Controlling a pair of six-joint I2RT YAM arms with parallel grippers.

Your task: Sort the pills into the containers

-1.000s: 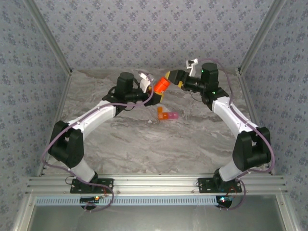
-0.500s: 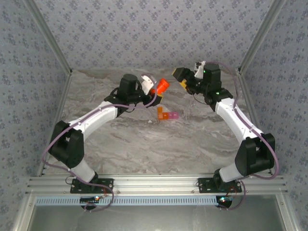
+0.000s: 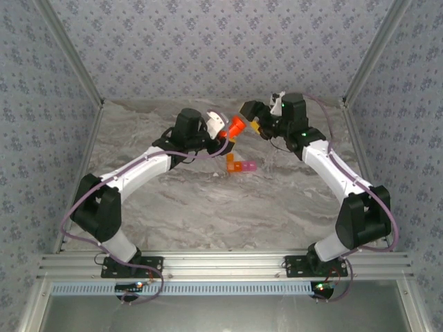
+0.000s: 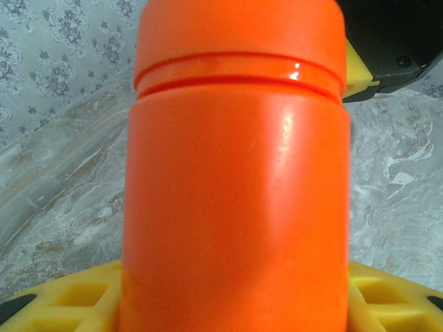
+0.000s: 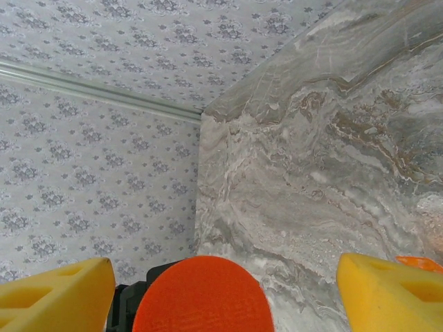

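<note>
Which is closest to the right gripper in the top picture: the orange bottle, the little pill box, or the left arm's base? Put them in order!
1. Orange bottle: up in the air, right next to the right gripper.
2. Pill box: on the table, a little toward the arms' bases.
3. Left arm's base: far off at the near edge, left side.

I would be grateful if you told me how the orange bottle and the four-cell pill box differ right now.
The orange bottle is held off the table by the left gripper; the pill box lies on it. The bottle is round and all orange; the pill box has square cells, two orange, two pink. Both show orange.
</note>
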